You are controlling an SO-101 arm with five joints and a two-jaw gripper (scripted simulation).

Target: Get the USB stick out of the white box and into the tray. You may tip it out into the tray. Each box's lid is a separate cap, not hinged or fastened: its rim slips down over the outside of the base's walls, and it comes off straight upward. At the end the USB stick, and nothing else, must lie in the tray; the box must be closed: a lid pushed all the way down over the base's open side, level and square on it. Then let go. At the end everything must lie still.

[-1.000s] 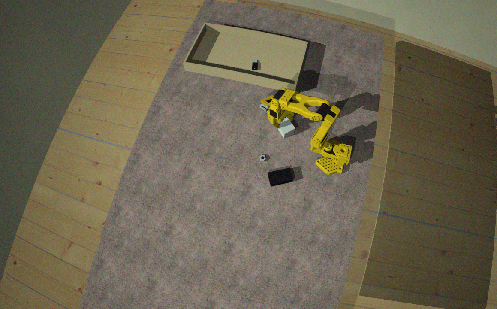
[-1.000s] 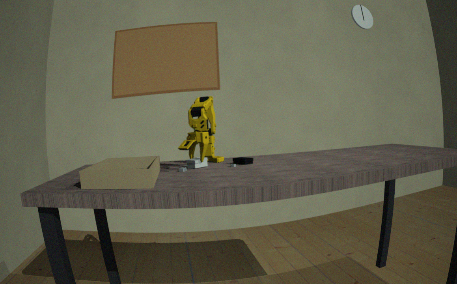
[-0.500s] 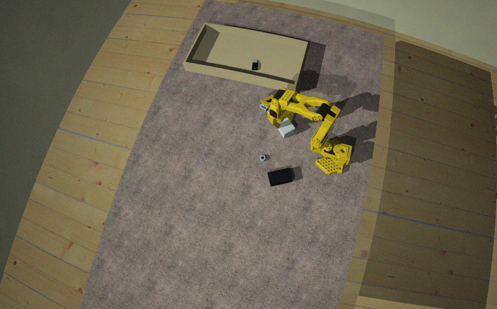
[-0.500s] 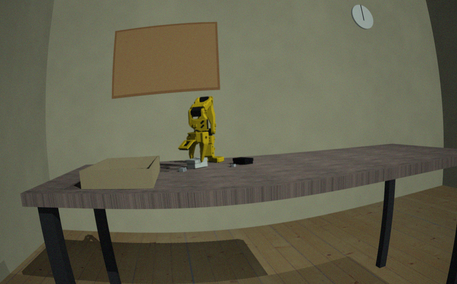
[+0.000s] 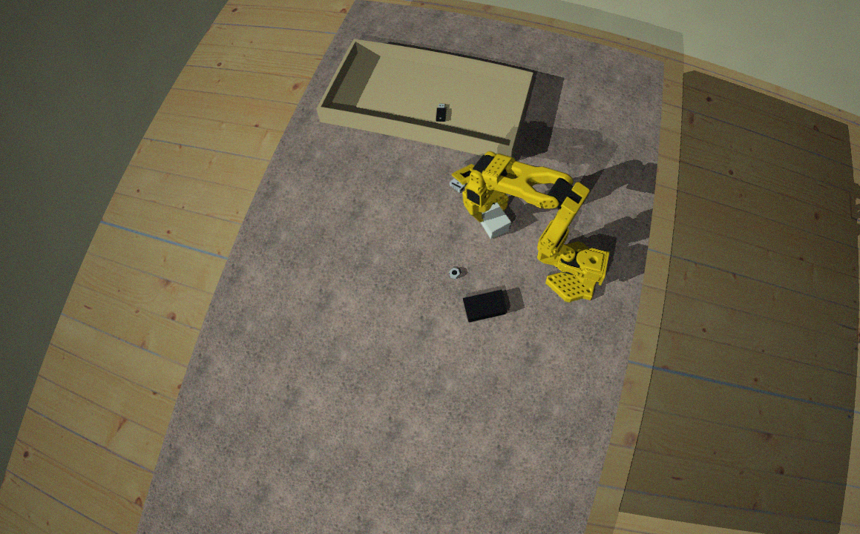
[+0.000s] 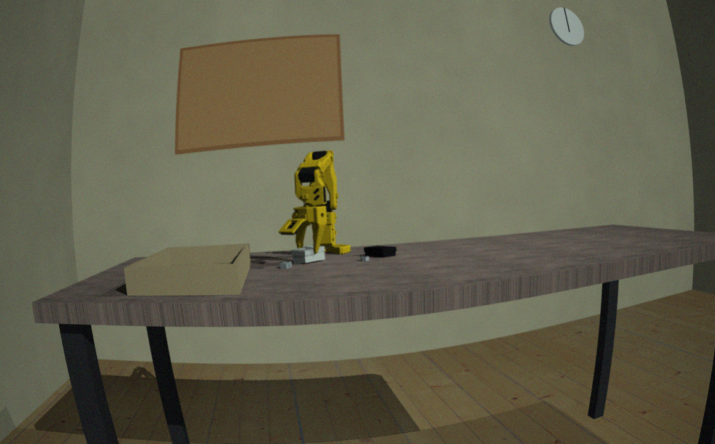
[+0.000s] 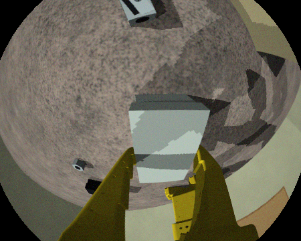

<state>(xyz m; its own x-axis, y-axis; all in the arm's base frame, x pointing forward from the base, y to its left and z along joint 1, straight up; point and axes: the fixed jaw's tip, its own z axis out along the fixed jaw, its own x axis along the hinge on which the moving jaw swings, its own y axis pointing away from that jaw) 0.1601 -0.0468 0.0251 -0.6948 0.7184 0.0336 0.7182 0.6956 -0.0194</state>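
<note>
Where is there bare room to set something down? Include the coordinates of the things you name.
In the top view, below the black box (image 5: 484,305) (image 6: 379,253) (image 7: 93,186) and left of the hex nut (image 5: 455,272) (image 6: 364,258) (image 7: 78,165). Crowded: around the gripper (image 5: 484,213) (image 6: 308,249) (image 7: 166,150), white box (image 5: 496,225) (image 6: 307,257) (image 7: 167,128) and grey part (image 5: 456,185) (image 6: 285,265) (image 7: 138,10), beside the tray (image 5: 412,132) (image 6: 183,281) (image 7: 271,38). The tray has room, but should hold only the USB stick (image 5: 441,113).

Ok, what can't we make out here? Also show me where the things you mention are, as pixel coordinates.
- Seam under the white box (image 5: 498,225) (image 6: 309,255) (image 7: 167,130) lid's far side: hidden by claw (image 7: 166,150) and lid, wrist view.
- Inside of the white box: covered, all views.
- USB stick (image 5: 441,113): behind tray (image 5: 412,130) (image 6: 183,280) wall, exterior view.
</note>
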